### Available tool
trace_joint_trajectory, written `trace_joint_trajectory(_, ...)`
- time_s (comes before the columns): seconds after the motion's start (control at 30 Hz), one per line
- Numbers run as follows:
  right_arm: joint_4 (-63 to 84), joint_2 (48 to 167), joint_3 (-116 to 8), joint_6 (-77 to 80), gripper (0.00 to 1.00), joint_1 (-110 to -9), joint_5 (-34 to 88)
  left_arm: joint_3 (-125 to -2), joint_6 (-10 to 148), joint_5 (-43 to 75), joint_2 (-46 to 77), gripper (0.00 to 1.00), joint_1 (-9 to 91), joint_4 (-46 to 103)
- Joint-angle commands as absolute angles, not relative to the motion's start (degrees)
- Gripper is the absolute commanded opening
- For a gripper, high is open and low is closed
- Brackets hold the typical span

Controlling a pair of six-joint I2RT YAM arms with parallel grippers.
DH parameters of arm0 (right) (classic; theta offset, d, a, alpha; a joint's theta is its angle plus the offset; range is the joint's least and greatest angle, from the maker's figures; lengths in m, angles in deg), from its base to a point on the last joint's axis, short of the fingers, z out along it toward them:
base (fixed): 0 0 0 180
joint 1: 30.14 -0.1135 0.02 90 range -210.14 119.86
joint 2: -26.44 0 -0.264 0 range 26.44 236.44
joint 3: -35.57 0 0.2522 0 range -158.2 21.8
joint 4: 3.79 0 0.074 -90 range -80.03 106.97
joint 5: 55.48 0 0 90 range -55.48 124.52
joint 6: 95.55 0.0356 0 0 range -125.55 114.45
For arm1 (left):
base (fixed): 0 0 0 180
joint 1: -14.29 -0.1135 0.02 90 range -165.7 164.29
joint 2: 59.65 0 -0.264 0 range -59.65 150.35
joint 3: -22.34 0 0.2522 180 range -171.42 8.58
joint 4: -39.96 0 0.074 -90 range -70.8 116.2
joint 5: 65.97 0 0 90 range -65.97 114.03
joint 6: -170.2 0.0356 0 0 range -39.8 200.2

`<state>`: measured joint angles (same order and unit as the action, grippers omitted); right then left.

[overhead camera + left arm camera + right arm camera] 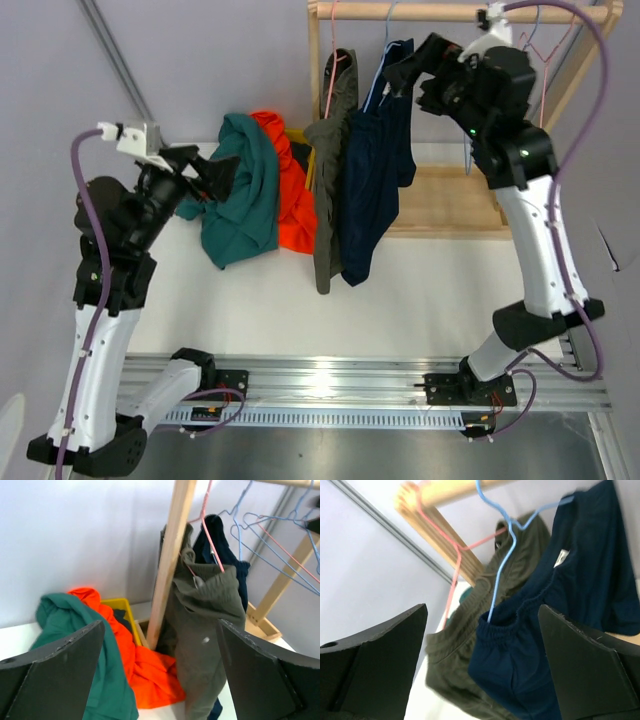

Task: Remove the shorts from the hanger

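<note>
Olive-grey shorts (335, 170) hang from a pink hanger (452, 592) on a wooden rail (440, 12) over the far edge of the white worktop (420, 290). They touch the navy shorts (375, 180), which hang on a blue hanger (501, 580) on the side nearer the right edge. Teal shorts (245, 190) and orange shorts (292, 200) lie heaped towards the far left corner, beside a yellow bin (122, 607). The left gripper (160, 630) hovers by the teal heap, fingers spread wide and holding nothing. The right gripper (482, 610) is raised at the navy waistband, also wide apart and empty.
</note>
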<state>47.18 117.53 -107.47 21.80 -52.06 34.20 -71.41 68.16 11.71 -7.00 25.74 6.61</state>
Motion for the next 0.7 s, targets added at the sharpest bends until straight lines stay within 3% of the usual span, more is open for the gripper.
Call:
trace_joint_trajectory(0.0,44.2,122.0,-109.9,21.8,0.99,-52.6,37.2,-63.2,65.3,7.5,-9.8,0.99,26.3,7.8)
trace_joint_trajectory(0.53,38.5,134.0,-114.9,24.3,0.96,-56.0,38.8,-47.6,61.5,5.1,-19.0,0.99,30.4,13.6)
trace_joint_trajectory(0.63,38.6,136.1,-117.0,24.2,0.85,-56.8,38.9,-46.7,62.2,7.5,-18.5,0.99,32.8,13.3)
trace_joint_trajectory(0.67,38.4,136.5,-117.1,24.5,0.70,-56.9,38.9,-46.4,62.3,8.2,-18.5,1.00,33.7,13.3)
